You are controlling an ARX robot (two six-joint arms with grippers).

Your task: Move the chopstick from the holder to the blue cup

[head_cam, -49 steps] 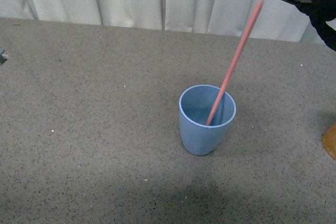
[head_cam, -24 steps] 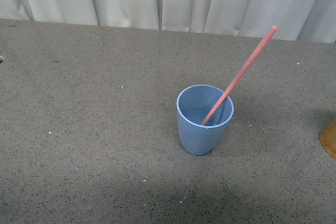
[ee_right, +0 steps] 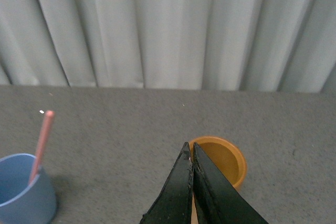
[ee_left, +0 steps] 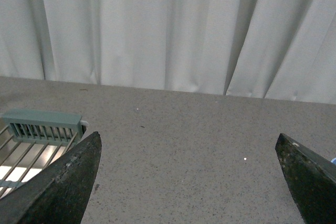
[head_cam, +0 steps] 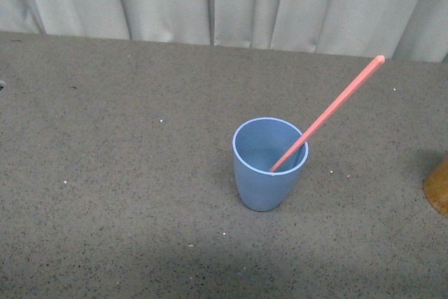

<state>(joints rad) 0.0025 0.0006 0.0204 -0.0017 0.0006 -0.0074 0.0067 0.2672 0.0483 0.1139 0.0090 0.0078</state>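
One chopstick [head_cam: 327, 113] leans in the one blue cup [head_cam: 269, 164] mid-counter [head_cam: 126, 187]; one holder [head_cam: 439, 185] at the right edge. Left claw [ee_left: 191, 182] spread wide, right claw [ee_right: 191, 157] pinched together, empty.

Table surface [head_cam: 105, 173] is open across the frame's left and foreground; obstructions are the blue cup [head_cam: 267, 173] at center, its chopstick [head_cam: 336, 106] slanting upper right, and the holder [head_cam: 439, 187] at right edge.

Wide-apart jaws frame table [ee_left: 184, 145], rack [ee_left: 42, 127], curtain [ee_left: 157, 24].
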